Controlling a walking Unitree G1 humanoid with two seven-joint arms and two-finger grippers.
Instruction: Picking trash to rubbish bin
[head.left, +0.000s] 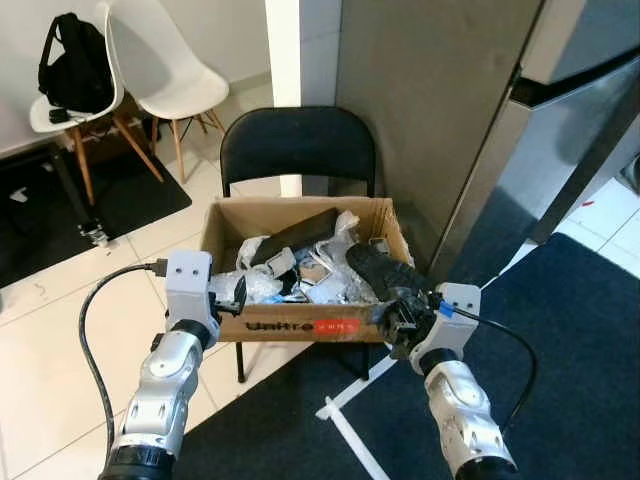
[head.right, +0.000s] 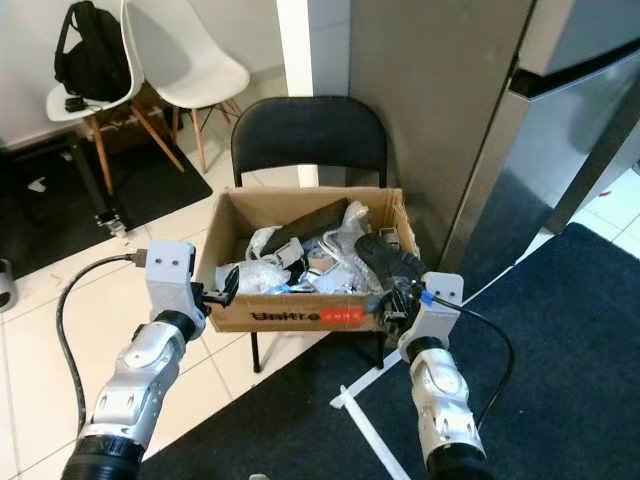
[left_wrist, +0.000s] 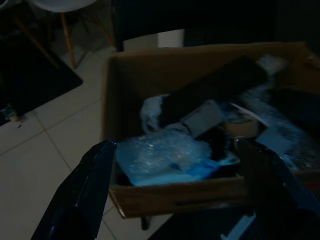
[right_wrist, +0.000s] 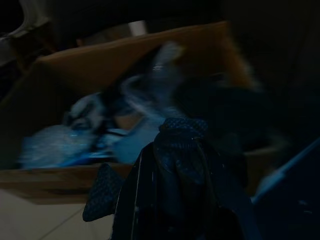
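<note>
R end effector (head.left: 403, 322) clamps a dark sock-like cloth (head.left: 378, 268) draped over cardboard box (head.left: 300, 326) near-right rim, prob. for drop-in. L end effector (head.left: 236, 292) spread wide at box near-left corner. Box sits on black chair (head.left: 298, 145) as bin.

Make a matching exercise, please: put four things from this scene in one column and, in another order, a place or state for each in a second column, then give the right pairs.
Things
1. brown cardboard box full of trash
2. black backpack
3. dark fabric piece
4. left gripper

Places or states
A. held by the right gripper at the box's right front corner
B. resting on the seat of the black folding chair
C. open, at the box's left front corner
D. sitting on a white chair

Pairs: 1-B, 2-D, 3-A, 4-C
</note>
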